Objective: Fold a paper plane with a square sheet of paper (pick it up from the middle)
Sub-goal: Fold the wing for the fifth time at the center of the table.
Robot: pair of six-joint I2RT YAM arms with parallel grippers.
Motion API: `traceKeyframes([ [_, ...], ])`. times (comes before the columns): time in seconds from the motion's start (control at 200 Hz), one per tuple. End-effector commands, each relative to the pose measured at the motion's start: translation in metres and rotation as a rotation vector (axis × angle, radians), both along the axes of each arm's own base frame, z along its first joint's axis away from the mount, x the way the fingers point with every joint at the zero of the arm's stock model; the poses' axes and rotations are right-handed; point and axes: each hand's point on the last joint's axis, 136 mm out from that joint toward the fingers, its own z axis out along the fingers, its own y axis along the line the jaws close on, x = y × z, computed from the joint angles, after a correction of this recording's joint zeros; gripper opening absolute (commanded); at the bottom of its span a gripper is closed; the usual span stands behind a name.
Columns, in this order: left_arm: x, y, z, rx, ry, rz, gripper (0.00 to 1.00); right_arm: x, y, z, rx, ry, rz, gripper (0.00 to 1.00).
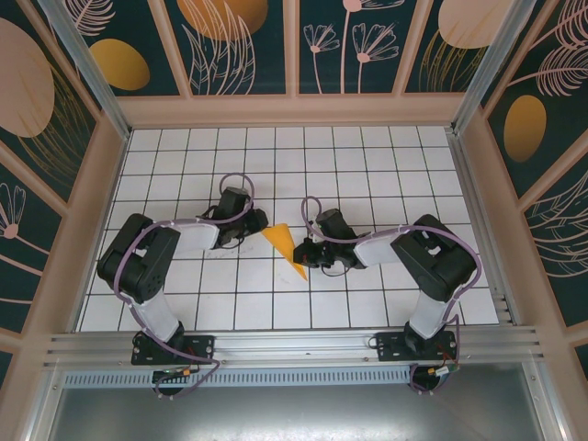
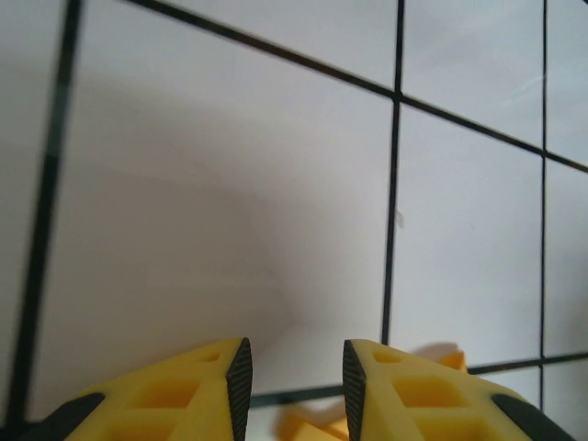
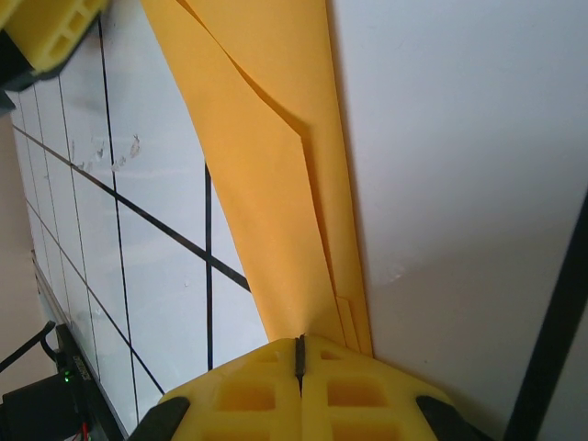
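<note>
Top view: thin orange-yellow paper plane, folded to a narrow pointed wedge, lies flat mid-counter on the white tiled counter w/ black grid lines, between the two arms. Wide end points to the far side, tip to the near side. Left fingers sit at the wide end's left corner; can't tell from here if touching. Right fingers are at the paper's right edge, near the tip.

Left wrist: yellow left fingers stand apart w/ a clear gap, nothing between them, just above bare white counter. Bits of orange paper plane peek out low in the gap and just right of it.

Right wrist: yellow right fingers are pressed together, no gap, pinching the narrow end of the paper plane. Paper widens away from the fingers, w/ layered folds and a crease running along its length, lying on the counter. One yellow left finger shows top-left, beside the paper's far end.
</note>
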Motion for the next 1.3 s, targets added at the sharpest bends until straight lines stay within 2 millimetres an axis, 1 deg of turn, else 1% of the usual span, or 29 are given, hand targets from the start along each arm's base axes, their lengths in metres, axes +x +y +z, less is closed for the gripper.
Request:
traceKeyframes([
  [0.0,0.008,0.007,0.012,0.053,-0.025,-0.003,0.36,-0.029,-0.041,-0.059,-0.224,0.151,-0.029,0.0],
  [0.02,0.009,0.006,0.017,0.048,-0.033,-0.006,0.36,-0.028,-0.041,-0.058,-0.222,0.15,-0.028,0.0],
  [0.045,0.009,0.005,0.017,0.042,-0.03,-0.01,0.37,-0.028,-0.041,-0.058,-0.22,0.149,-0.03,0.0],
  [0.05,0.01,0.004,0.024,0.035,-0.044,-0.011,0.37,-0.028,-0.04,-0.057,-0.22,0.149,-0.03,0.0],
  [0.06,0.01,0.003,0.03,0.024,-0.057,-0.014,0.37,-0.028,-0.04,-0.057,-0.219,0.15,-0.03,0.0],
  [0.105,0.009,-0.003,0.043,-0.014,-0.082,-0.033,0.38,-0.028,-0.039,-0.057,-0.216,0.15,-0.031,0.0],
  [0.2,0.0,-0.026,0.069,-0.159,-0.119,-0.125,0.36,-0.025,-0.037,-0.056,-0.209,0.152,-0.037,0.0],
  [0.255,-0.008,-0.038,0.076,-0.239,-0.121,-0.167,0.33,-0.024,-0.036,-0.055,-0.203,0.151,-0.04,0.0],
  [0.305,-0.016,-0.049,0.077,-0.29,-0.108,-0.204,0.31,-0.023,-0.035,-0.054,-0.197,0.151,-0.042,0.0],
  [0.405,-0.032,-0.068,0.065,-0.329,-0.063,-0.265,0.29,-0.022,-0.034,-0.053,-0.2,0.15,-0.047,0.0],
  [0.51,-0.04,-0.082,0.05,-0.346,-0.035,-0.294,0.29,-0.02,-0.033,-0.051,-0.197,0.147,-0.049,0.0],
  [0.535,-0.04,-0.084,0.052,-0.36,-0.042,-0.297,0.29,-0.02,-0.033,-0.05,-0.196,0.145,-0.049,0.0],
  [0.545,-0.041,-0.084,0.043,-0.357,-0.023,-0.294,0.29,-0.02,-0.033,-0.051,-0.196,0.145,-0.049,0.0],
  [0.565,-0.042,-0.085,0.038,-0.358,-0.011,-0.291,0.29,-0.02,-0.033,-0.05,-0.194,0.143,-0.049,0.0],
  [0.625,-0.041,-0.083,0.027,-0.348,0.005,-0.268,0.28,-0.019,-0.033,-0.048,-0.194,0.141,-0.051,0.0],
  [0.746,-0.042,-0.072,0.001,-0.289,0.041,-0.22,0.27,-0.018,-0.03,-0.042,-0.178,0.129,-0.049,0.0],
  [0.881,-0.044,-0.056,-0.025,-0.207,0.078,-0.158,0.26,-0.011,-0.022,-0.026,-0.135,0.094,-0.042,0.01],
  [0.976,-0.048,-0.047,-0.04,-0.163,0.115,-0.129,0.25,-0.005,-0.016,-0.01,-0.101,0.061,-0.043,0.03],
  [1.056,-0.052,-0.043,-0.047,-0.147,0.129,-0.117,0.24,0.0,-0.009,0.007,-0.066,0.02,-0.037,0.04],
  [1.161,-0.053,-0.042,-0.049,-0.144,0.138,-0.116,0.24,0.005,0.005,0.027,-0.006,-0.02,-0.005,0.05],
  [1.296,-0.054,-0.041,-0.051,-0.138,0.145,-0.117,0.24,0.003,0.024,0.033,0.014,-0.04,0.055,0.05],
])
